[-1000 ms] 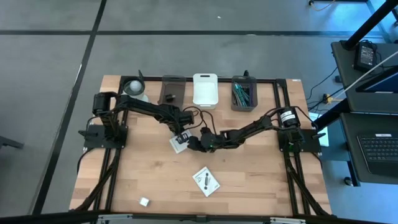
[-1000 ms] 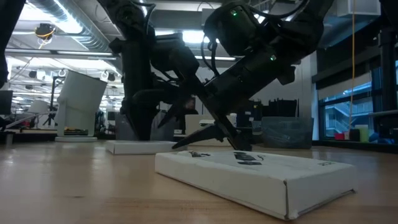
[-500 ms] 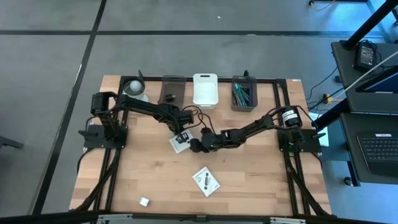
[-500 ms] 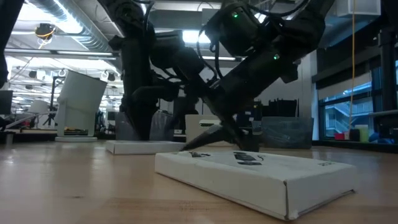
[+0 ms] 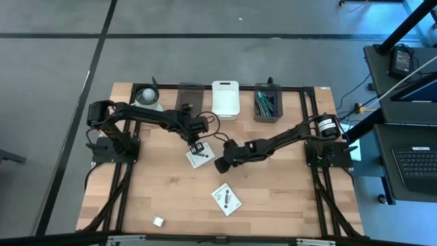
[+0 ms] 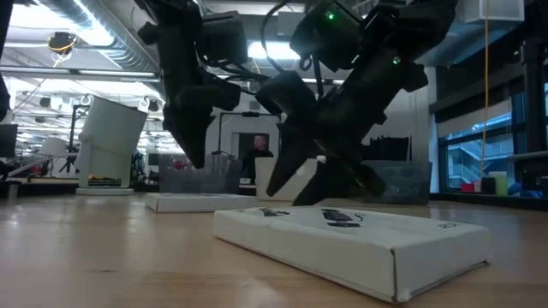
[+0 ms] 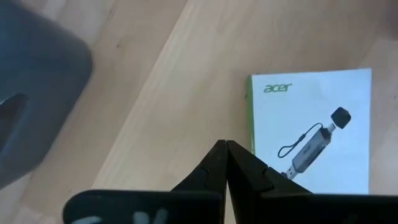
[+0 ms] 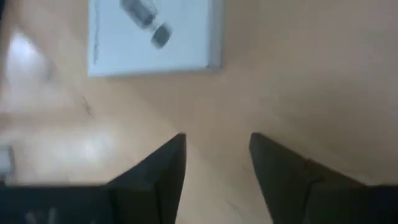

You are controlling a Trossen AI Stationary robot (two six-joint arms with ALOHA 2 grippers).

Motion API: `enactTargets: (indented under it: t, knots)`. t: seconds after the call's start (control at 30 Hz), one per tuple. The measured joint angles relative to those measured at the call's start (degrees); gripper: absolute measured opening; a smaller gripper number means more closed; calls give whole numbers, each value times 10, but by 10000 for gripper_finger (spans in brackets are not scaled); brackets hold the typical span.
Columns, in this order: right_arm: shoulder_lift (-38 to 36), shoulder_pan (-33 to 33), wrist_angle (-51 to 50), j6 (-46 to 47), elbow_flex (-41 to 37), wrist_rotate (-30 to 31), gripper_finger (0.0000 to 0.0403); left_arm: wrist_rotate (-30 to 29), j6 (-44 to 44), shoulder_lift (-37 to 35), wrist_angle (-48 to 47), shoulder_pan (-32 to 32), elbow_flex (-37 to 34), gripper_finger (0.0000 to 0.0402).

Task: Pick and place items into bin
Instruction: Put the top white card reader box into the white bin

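Note:
One white square packet point(image 5: 200, 157) with black marks lies flat on the wooden table near its middle. My left gripper point(image 5: 197, 144) hangs shut just above the packet's far edge, clear of it; the left wrist view shows that packet point(image 7: 311, 127) beside the shut fingertips point(image 7: 225, 149). My right gripper point(image 5: 221, 165) stands open just right of that packet, off the table, with nothing between its fingers point(image 8: 214, 155). A second white packet point(image 5: 226, 198) lies nearer the front edge. A tiny white cube point(image 5: 158, 221) sits at the near left.
Along the far edge stand a dark bin point(image 5: 189, 98), a white bin point(image 5: 225, 99) and a grey bin point(image 5: 266, 102) holding teal and grey ties. A white cup-like cylinder point(image 5: 146, 96) stands at the far left. Bare wood lies at the near right.
My left gripper has risen off the first packet, still shut. My right gripper has rolled about its own axis and drawn back from the packet toward the table's right edge, its fingers just as far apart.

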Motion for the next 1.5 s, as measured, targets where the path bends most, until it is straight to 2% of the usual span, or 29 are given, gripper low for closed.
enactTargets:
  t: [0.3,0.6,0.77,0.87,0.97,1.2,1.3,1.5]
  knots:
    - [-2,-1,-18,-138,2,-33,184,20,-44,-2,-2,0,0,11]
    - [-9,-8,-72,-266,4,-93,184,29,-67,-2,-7,-10,0,106]
    - [-31,-21,-124,-371,1,-103,184,-22,-16,-2,-99,-24,0,141]
    - [-39,-32,-120,-459,1,-97,184,-59,37,-2,-165,-39,0,148]
    - [-40,-38,-98,-527,1,-92,184,-74,114,-2,-190,-54,0,146]
    - [-39,-40,-24,-569,1,-72,184,-11,260,-2,-158,-93,-6,126]
    - [-34,-41,1,-573,2,-70,184,3,279,-2,-104,-103,-30,124]
    - [-17,-43,18,-570,2,-57,184,11,278,-3,-61,-108,-83,134]
